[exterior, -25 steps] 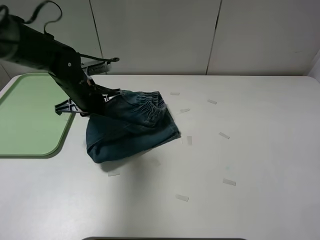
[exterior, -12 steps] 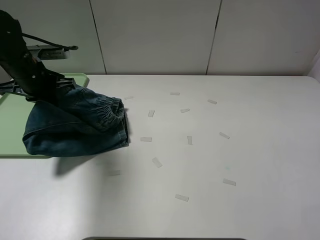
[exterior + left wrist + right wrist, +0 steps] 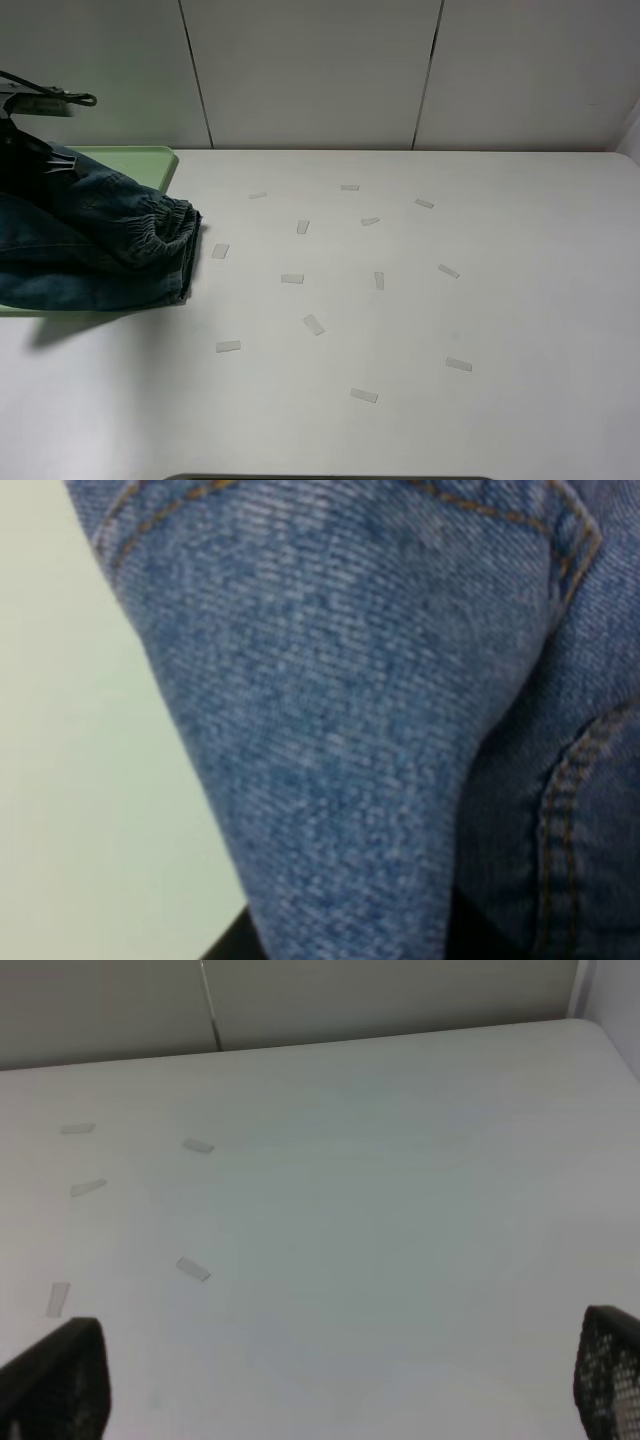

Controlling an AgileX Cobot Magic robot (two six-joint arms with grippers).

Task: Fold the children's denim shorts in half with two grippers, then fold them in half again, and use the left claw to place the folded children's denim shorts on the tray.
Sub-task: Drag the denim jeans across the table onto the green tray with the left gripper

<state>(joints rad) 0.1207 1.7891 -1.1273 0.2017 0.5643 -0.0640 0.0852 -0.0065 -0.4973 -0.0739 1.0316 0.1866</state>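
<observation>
The folded children's denim shorts [image 3: 95, 250] hang at the far left over the tray [image 3: 145, 162], their gathered waistband toward the table's middle and their right edge just past the tray's rim. My left gripper [image 3: 18, 138] is shut on the shorts at their upper left, its fingers buried in the cloth. The left wrist view is filled with blue denim [image 3: 380, 720], with pale-green tray [image 3: 70, 780] beside it. In the right wrist view my right gripper [image 3: 330, 1385] is open and holds nothing, over bare white table. It is out of the exterior high view.
Several small pale tape strips [image 3: 292, 278] lie scattered on the white table [image 3: 500, 300] from the middle to the right. A panelled wall [image 3: 320, 70] closes the far side.
My left gripper has carried the shorts leftward from the table's left-middle to over the tray. Tape strips they covered now show.
</observation>
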